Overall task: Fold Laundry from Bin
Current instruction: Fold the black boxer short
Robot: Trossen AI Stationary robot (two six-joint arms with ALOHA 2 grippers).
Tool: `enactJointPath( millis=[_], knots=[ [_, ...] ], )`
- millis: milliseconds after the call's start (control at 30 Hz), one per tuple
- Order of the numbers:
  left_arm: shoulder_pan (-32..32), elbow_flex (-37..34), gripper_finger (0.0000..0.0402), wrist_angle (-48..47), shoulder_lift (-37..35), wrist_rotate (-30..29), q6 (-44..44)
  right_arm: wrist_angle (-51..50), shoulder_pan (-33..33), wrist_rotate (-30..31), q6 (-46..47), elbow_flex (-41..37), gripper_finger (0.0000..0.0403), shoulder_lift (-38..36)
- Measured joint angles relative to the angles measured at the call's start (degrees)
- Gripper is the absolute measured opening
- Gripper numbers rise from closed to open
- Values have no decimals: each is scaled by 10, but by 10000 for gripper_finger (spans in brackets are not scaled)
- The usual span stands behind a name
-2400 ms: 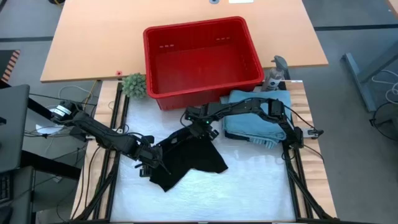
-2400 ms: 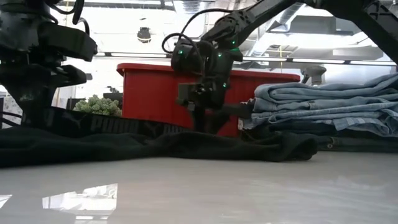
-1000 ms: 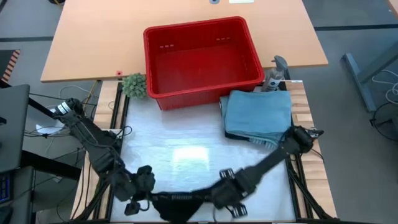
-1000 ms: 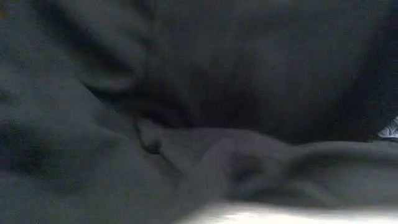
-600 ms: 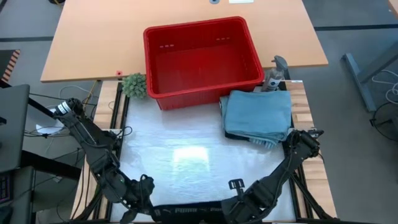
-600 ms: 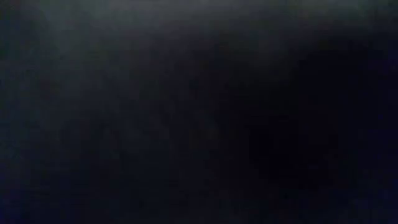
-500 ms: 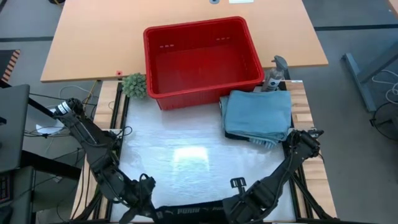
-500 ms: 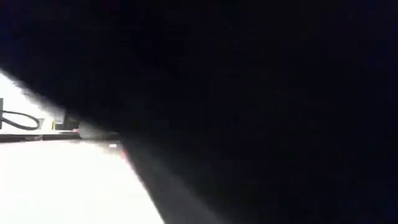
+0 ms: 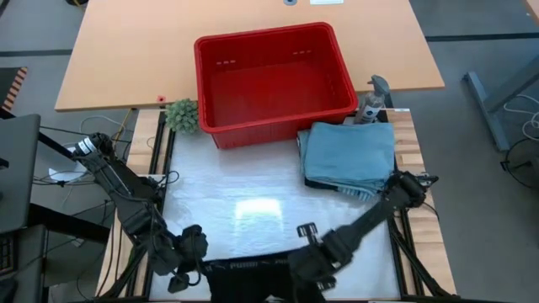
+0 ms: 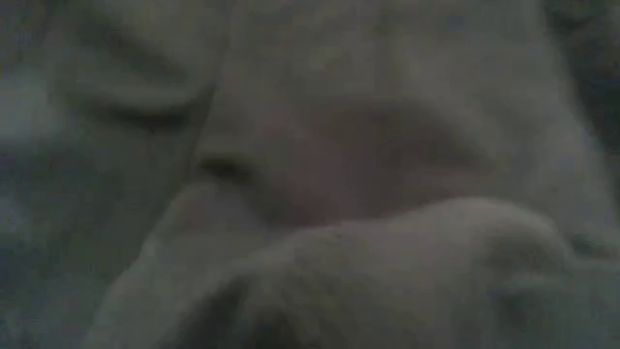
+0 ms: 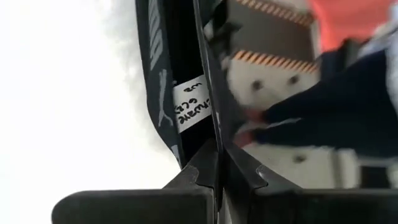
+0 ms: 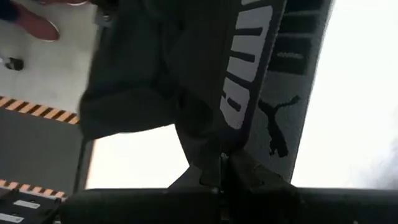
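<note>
Holding the black garment [image 9: 248, 268] stretched by its waistband between my left hand [image 9: 187, 273] and right hand [image 9: 305, 268], both clamped on it, at the surface's [image 9: 253, 189] near edge. Step: spreading before folding. Next, I judge: lay it flat, clear of the folded denim [image 9: 349, 153].

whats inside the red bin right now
Nothing shows inside the red bin: its floor looks bare from above. The denim stack sits outside it, and both grippers hold the black garment at the table's near edge.

Black garment [image 9: 248, 269] stretched at table's near edge; folded denim [image 9: 349, 156] beside empty red bin [image 9: 271, 77].
</note>
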Motion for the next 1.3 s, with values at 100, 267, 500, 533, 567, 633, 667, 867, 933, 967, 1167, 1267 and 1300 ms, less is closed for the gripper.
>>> enactJointPath(
  millis=[100, 267, 500, 533, 567, 633, 667, 867, 933, 967, 1167, 1267, 1300],
  knots=[
    [3, 0, 0, -57, 0, -8, 29, 21, -43, -17, -36, -22, 23, 0],
    [31, -24, 0, -128, -6, -31, 77, 31, -117, -19, -104, -42, 23, 0],
    [83, -122, 0, -125, -9, -31, 140, 83, -215, -67, -165, -100, 23, 0],
    [91, -139, 0, -116, -9, -31, 147, 91, -226, -72, -172, -109, 23, 1],
    [98, -153, 0, -107, -9, -29, 153, 97, -237, -77, -180, -114, 23, 1],
    [113, -175, 0, -97, -9, -28, 162, 108, -257, -80, -194, -122, 23, 1],
    [120, -182, 0, -95, -9, -27, 167, 113, -267, -80, -200, -125, 23, 1],
    [162, -189, 0, -91, -9, -41, 234, 131, -327, -80, -207, -127, 34, 0],
    [178, -189, 0, -92, -9, -64, 254, 138, -345, -80, -210, -127, 47, 0],
    [186, -189, 0, -92, -9, -77, 259, 143, -353, -80, -210, -127, 52, 0],
    [233, -189, 21, -102, -31, -104, 295, 151, -388, -80, -212, -127, 76, 0],
    [257, -189, 44, -120, -44, -103, 301, 153, -403, -79, -214, -127, 99, 0],
    [266, -189, 54, -129, -48, -102, 301, 153, -408, -79, -215, -127, 111, 0]
  ],
)
